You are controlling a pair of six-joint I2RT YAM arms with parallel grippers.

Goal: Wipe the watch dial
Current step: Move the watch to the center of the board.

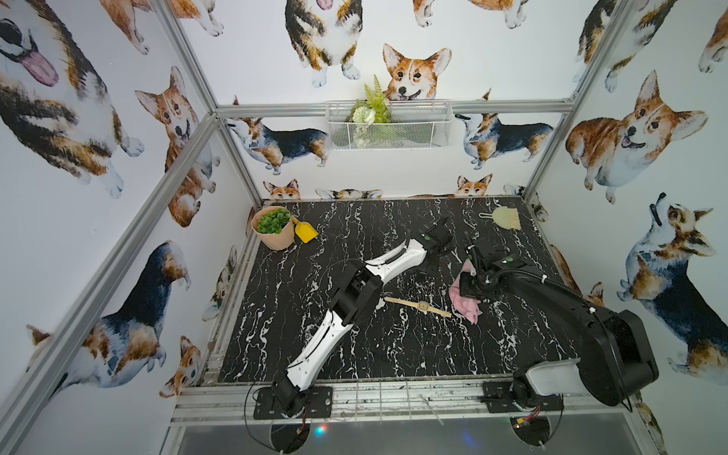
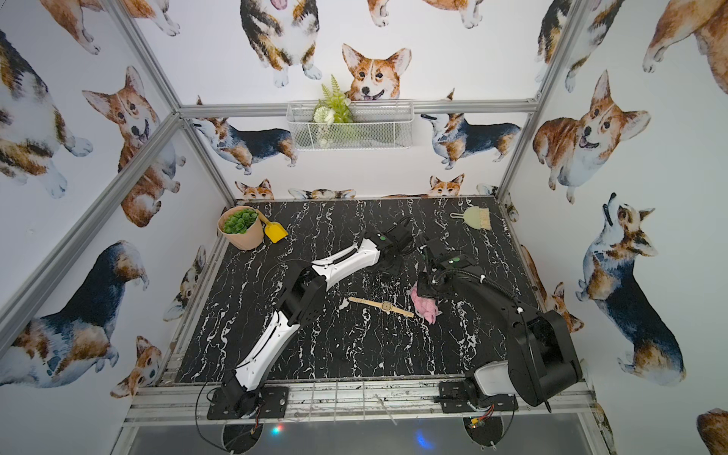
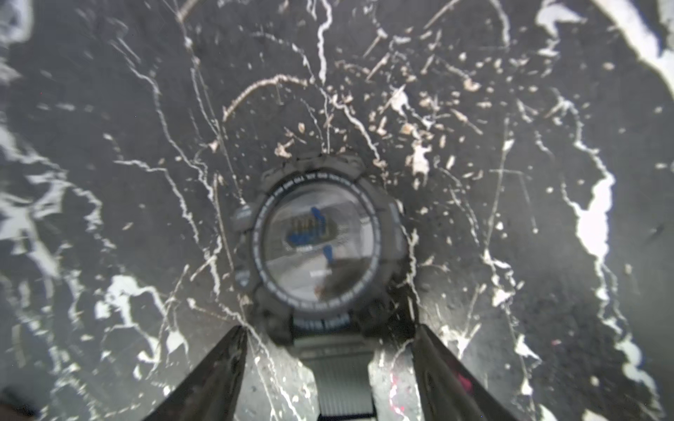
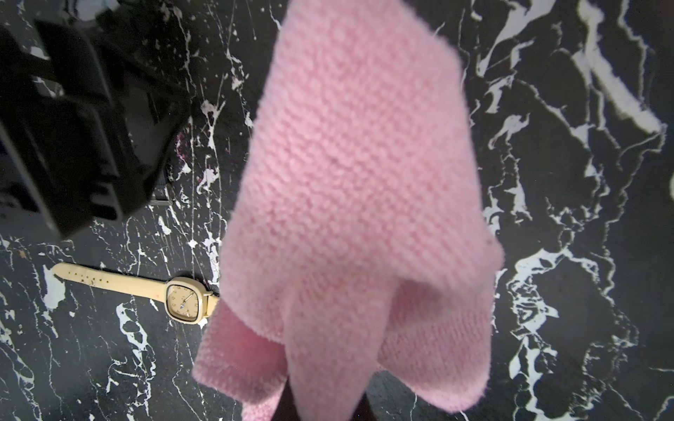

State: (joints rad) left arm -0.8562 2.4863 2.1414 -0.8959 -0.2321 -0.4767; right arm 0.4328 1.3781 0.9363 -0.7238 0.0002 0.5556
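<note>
A black round watch (image 3: 321,244) lies flat on the marble table (image 1: 354,354), its glass dial facing up with a brownish smudge near the rim. My left gripper (image 3: 330,328) stands open over it, one finger on each side of the grey strap (image 3: 343,379), touching neither side. A second watch, beige with a square dial (image 1: 423,306), lies at the table's middle and shows in the right wrist view (image 4: 183,299). My right gripper (image 1: 468,289) is shut on a pink knitted cloth (image 4: 357,204), which hangs just right of the beige watch and hides the fingers.
A potted plant (image 1: 273,226) and a yellow scoop (image 1: 305,231) stand at the back left. A small brush (image 1: 502,218) lies at the back right. A wire basket (image 1: 390,124) hangs on the rear wall. The two arms are close together mid-table.
</note>
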